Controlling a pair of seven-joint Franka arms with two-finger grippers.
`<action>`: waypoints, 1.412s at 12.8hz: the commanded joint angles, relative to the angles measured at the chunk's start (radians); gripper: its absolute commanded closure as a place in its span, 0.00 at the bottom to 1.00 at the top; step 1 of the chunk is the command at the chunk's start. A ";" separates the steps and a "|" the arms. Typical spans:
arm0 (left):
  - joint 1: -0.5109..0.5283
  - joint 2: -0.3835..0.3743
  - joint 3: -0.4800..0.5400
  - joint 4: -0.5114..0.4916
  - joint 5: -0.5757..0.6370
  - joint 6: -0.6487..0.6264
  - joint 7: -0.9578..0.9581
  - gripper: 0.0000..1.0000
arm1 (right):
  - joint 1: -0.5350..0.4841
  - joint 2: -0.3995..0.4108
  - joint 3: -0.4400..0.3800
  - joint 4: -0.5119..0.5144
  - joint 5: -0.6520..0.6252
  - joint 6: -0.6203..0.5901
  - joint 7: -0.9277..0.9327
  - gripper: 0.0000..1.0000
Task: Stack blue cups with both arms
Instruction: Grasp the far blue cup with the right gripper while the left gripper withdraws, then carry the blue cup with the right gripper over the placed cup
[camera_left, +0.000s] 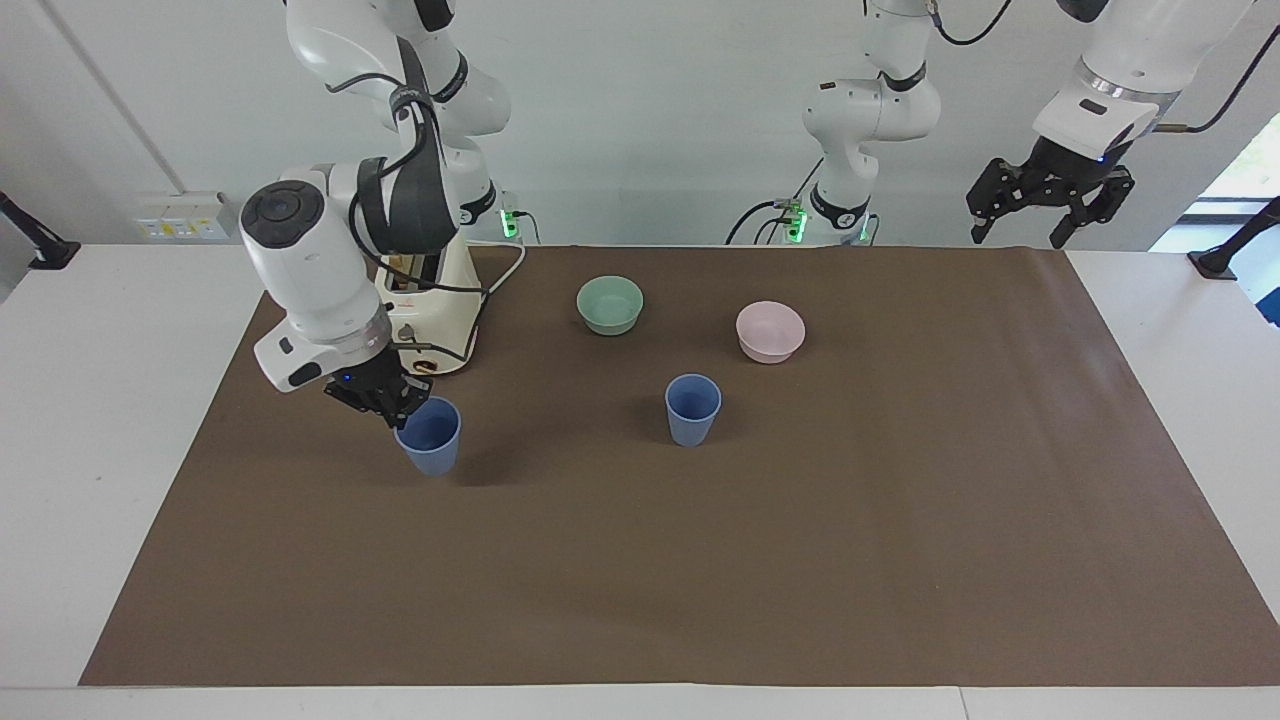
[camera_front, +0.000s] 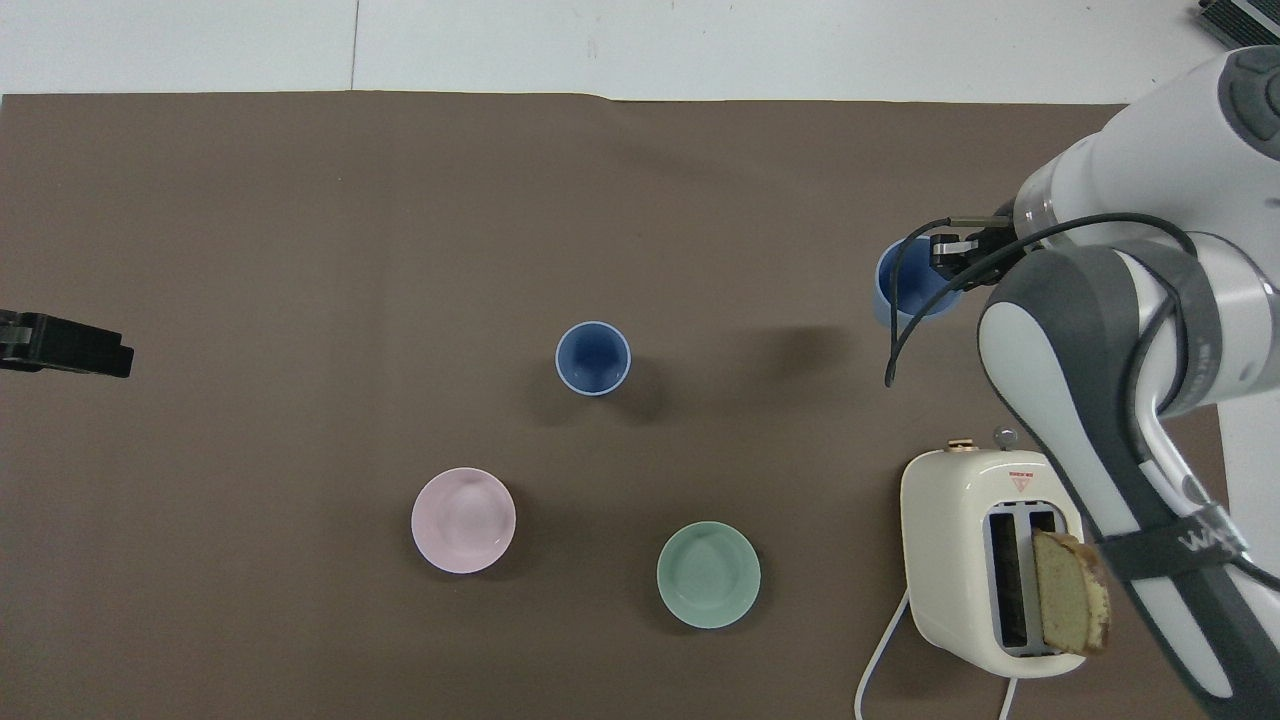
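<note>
My right gripper (camera_left: 400, 405) is shut on the rim of one blue cup (camera_left: 430, 440), which hangs upright well above the brown mat at the right arm's end of the table; its shadow lies apart from it. From overhead the held blue cup (camera_front: 905, 285) is partly covered by the right gripper (camera_front: 945, 262). The other blue cup (camera_left: 692, 408) stands upright mid-mat, also seen as the standing cup (camera_front: 593, 357). My left gripper (camera_left: 1045, 205) waits open and empty, raised high over the middle of the mat's left side; only the left gripper's tip (camera_front: 60, 345) shows overhead.
A cream toaster (camera_front: 985, 560) with a slice of bread (camera_front: 1070, 595) stands near the right arm's base. A mint-green bowl (camera_left: 610, 304) and a pale pink bowl (camera_left: 770, 331) sit nearer to the robots than the standing cup. The brown mat (camera_left: 700, 580) covers the table.
</note>
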 joint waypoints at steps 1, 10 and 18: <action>0.004 0.005 0.004 -0.009 -0.015 -0.014 0.013 0.00 | 0.059 -0.060 0.003 -0.002 0.022 -0.068 0.089 1.00; 0.009 0.004 0.009 -0.012 -0.015 -0.018 0.004 0.00 | 0.303 0.054 0.009 0.176 0.157 -0.038 0.334 1.00; 0.007 0.004 0.009 -0.012 -0.015 -0.018 0.004 0.00 | 0.375 0.175 0.024 0.199 0.197 0.110 0.370 1.00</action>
